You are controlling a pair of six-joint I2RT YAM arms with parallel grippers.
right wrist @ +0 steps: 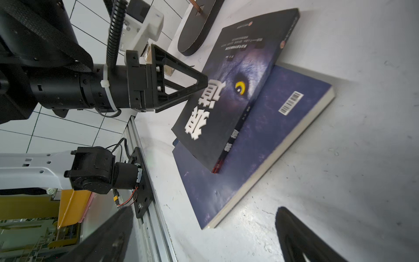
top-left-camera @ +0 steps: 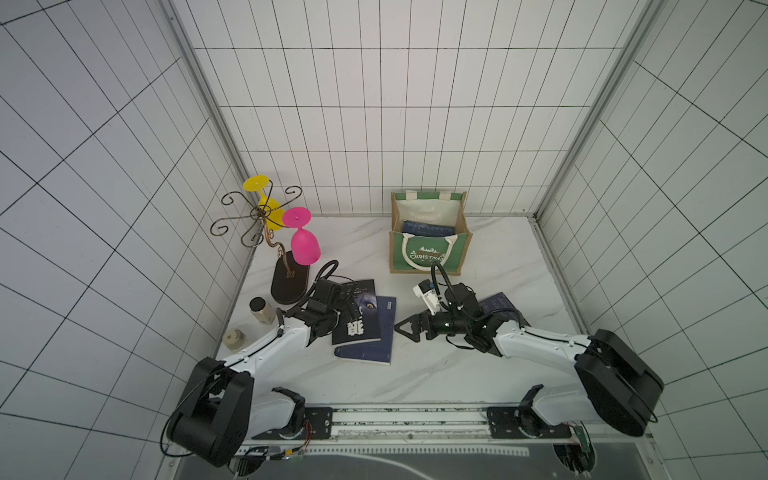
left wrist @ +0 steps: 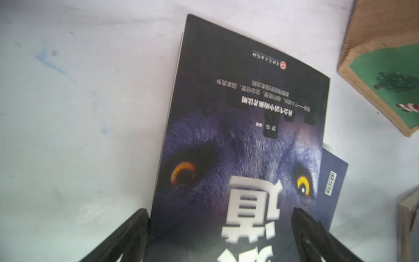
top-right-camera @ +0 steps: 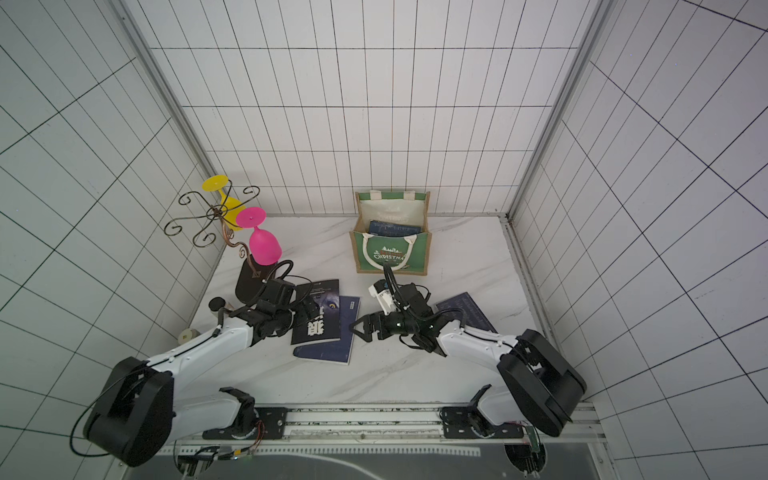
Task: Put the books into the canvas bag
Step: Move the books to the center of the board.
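Black book (top-left-camera: 365, 320) lies skewed on a navy book (top-left-camera: 374, 351), left of centre, overhanging it at the far end. Second navy book (top-left-camera: 500, 303) lies partly under the right arm. Bagged book (top-left-camera: 428, 228) stands inside the canvas bag (top-left-camera: 430, 253), which is open-topped near the rear wall. Left end effector (left wrist: 220, 211): jaws apart over the black cover, nothing clamped. Right end effector (top-left-camera: 398, 329): jaws apart, empty, just beside the stack's right edge. Marble worktop (top-left-camera: 457, 374) is open in front. Goblet rack (top-left-camera: 259, 216) and two jars (top-left-camera: 261, 309) line the left wall.

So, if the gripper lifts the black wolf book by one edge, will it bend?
Probably floppy: the black book looks thin, and its corner lifts off the navy book beneath. Its glossy-looking cover may slide when pushed. Likely light.
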